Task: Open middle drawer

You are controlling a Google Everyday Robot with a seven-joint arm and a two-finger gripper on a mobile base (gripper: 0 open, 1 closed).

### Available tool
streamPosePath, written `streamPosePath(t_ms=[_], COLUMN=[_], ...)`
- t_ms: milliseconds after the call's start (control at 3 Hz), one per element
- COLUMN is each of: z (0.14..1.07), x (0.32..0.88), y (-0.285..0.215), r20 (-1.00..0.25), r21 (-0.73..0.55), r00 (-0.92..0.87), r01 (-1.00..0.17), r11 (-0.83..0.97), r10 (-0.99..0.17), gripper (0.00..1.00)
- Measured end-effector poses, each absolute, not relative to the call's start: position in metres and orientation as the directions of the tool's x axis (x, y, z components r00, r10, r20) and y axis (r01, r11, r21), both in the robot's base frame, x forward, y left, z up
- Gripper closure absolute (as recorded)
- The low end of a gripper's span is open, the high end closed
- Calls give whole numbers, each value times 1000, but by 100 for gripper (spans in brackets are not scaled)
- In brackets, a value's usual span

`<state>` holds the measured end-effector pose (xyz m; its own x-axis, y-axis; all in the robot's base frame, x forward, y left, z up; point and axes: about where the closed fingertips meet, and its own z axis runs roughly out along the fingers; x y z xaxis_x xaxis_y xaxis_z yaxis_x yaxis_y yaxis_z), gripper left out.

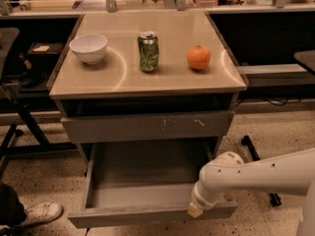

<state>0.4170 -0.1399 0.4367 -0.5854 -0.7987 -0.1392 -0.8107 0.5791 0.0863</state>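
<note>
The drawer [147,214] is pulled well out at the bottom of the grey cabinet. Its front is plain and flat, and its bare grey inside [147,173] is empty. Above it is a taller grey front [147,127] with pale scratch marks, which is closed. My gripper [196,210], at the end of the white arm [266,173], is at the right part of the open drawer's front edge, against its top rim.
On the beige cabinet top stand a white bowl [88,48], a green can [148,51] and an orange [198,57]. A person's shoe [42,213] is on the floor at the left, near black stand legs [19,127]. A black wheeled leg [273,198] is on the right.
</note>
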Motion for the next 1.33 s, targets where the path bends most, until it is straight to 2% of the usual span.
streamPosePath(t_ms=[1333], z=[443], x=[391], y=[-144], r20=[-106], r21=[90], r00=[-635], r01=[-773], r11=[628], r10=[-765], gripper=[100])
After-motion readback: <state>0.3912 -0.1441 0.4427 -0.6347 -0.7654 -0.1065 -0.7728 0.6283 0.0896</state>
